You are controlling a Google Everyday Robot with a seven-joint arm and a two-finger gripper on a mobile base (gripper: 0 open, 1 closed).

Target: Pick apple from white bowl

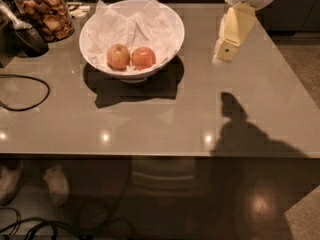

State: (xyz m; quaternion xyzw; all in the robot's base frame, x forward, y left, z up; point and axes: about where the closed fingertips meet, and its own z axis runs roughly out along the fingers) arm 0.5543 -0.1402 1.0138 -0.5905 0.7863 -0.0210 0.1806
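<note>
Apple: red-orange apple [143, 58], round, no clear long axis; which way the stem end points, can't tell.
Apple spot: bottom of the white bowl [170, 23], on the right in view, touching the paler apple [118, 56].
Bowl: upright on the bench [150, 124], toward the far side; lined w/ crumpled paper [125, 26]; holds both apples.
Gripper: gripper [223, 55] above the bench's far right part, well apart from the bowl, tip tilted down-left; open or closed, can't tell.
Jar: glass jar [47, 14] at the far left corner, brown snacks inside.
Cable: black cable [30, 101] looped on the bench at the left edge.
</note>
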